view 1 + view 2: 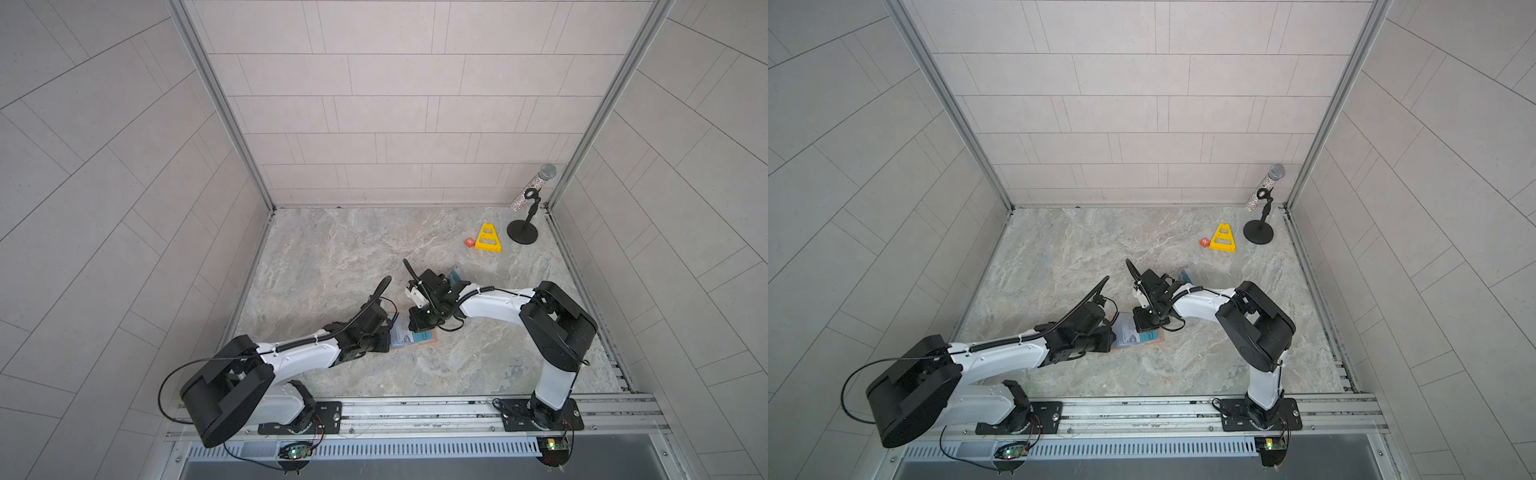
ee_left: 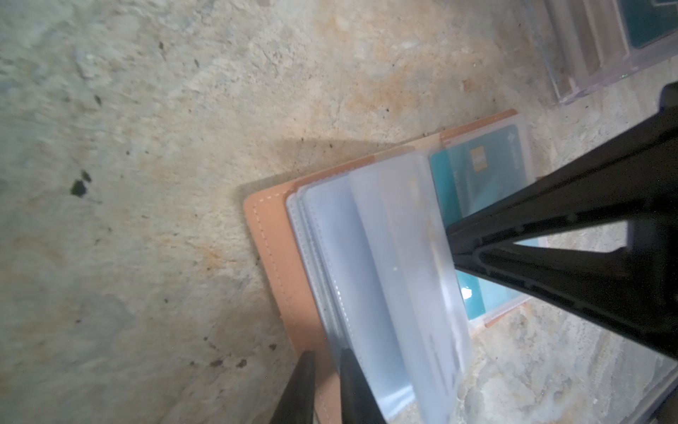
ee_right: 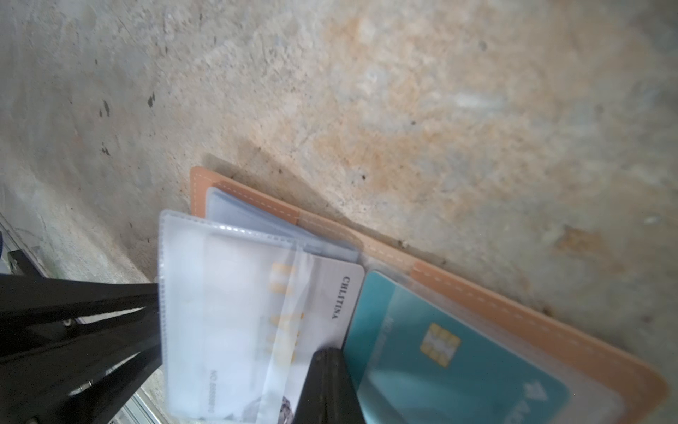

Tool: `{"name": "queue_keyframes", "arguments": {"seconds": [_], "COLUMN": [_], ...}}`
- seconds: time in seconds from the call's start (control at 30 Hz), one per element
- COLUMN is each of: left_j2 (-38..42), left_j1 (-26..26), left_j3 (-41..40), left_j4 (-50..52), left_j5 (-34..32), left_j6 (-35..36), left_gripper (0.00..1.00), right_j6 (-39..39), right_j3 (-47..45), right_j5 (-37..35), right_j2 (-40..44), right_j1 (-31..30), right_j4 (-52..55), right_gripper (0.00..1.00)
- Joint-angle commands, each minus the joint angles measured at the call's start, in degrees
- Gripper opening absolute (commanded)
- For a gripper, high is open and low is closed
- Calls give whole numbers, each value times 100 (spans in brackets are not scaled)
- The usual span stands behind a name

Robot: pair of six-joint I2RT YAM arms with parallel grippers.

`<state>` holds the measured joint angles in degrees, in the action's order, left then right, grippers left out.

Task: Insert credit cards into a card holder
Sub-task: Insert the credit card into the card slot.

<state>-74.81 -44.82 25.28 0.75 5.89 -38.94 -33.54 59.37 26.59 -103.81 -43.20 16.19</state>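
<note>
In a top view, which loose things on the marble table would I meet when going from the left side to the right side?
card holder → orange block → yellow triangle → microphone stand

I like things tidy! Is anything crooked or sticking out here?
Yes. In the open card holder, a white card is only partway inside its clear sleeve, so one end pokes out and looks a bit crooked. The teal card beside it sits tucked in.

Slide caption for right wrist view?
White card partly in a clear sleeve of the open card holder; shut right gripper touching it.
</note>
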Motion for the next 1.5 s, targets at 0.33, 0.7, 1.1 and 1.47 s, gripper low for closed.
{"name": "queue_keyframes", "arguments": {"seconds": [0.33, 0.7, 1.1, 1.47], "left_j2": [-245, -209, -52, -280], "left_j1": [-16, -24, -19, -29], "left_j3": [-67, -32, -23, -5], "left_j4": [434, 647, 742, 664], "left_j5": [-281, -521, -580, -541], "left_j6": [73, 63, 97, 88], "left_gripper": [20, 20, 20, 20], "right_j6": [-285, 20, 84, 49], "right_j3": [-306, -81, 190, 202], "right_j5": [274, -834, -751, -667], "right_j2": [202, 628, 78, -177], "right_j1": [-22, -29, -140, -206], "right_j4": [-440, 623, 703, 609], "right_gripper": [1, 9, 9, 7]}}
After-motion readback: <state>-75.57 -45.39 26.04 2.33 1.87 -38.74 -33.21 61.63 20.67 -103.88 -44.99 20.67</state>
